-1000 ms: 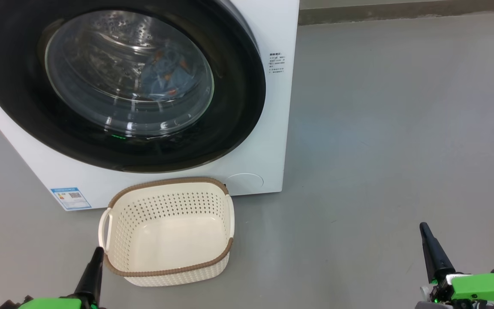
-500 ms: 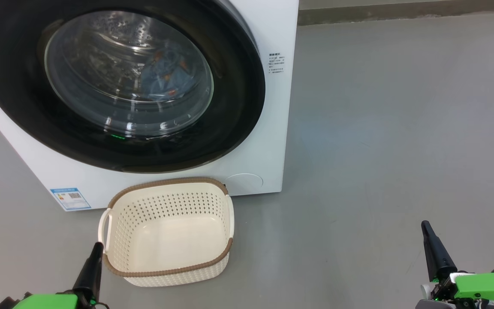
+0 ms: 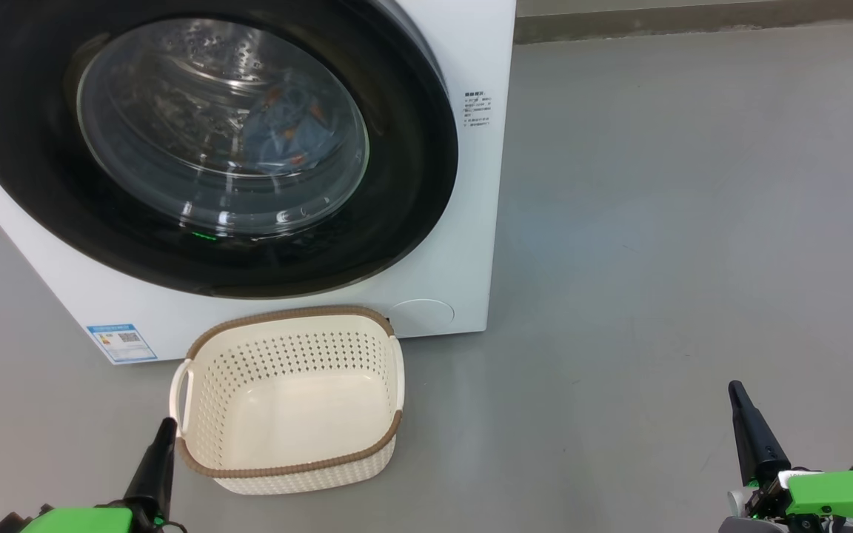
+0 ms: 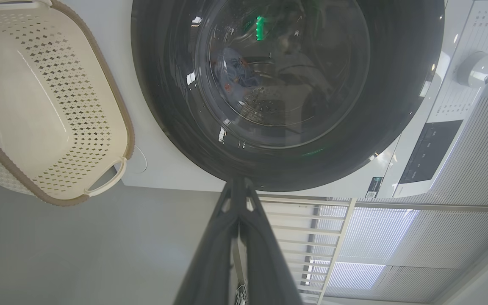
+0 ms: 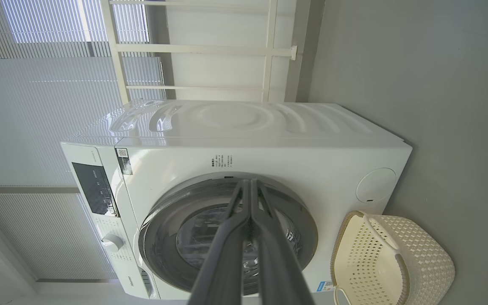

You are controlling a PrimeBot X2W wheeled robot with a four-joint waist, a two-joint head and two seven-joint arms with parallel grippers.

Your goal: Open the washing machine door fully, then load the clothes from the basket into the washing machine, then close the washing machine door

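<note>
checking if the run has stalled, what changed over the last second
Almost nothing. The left hand and the right hand each drifted very slightly outward, both shut and empty. The washing machine door stayed closed, the clothes stayed behind its glass, and the basket stayed empty on the floor in front.

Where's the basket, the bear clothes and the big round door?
basket [image 3: 286, 355]: head view, perforated back wall.
clothes [image 3: 286, 133]: head view, blue fabric behind the glass.
washing machine door [image 3: 412, 163]: head view, black ring's right side.
</note>
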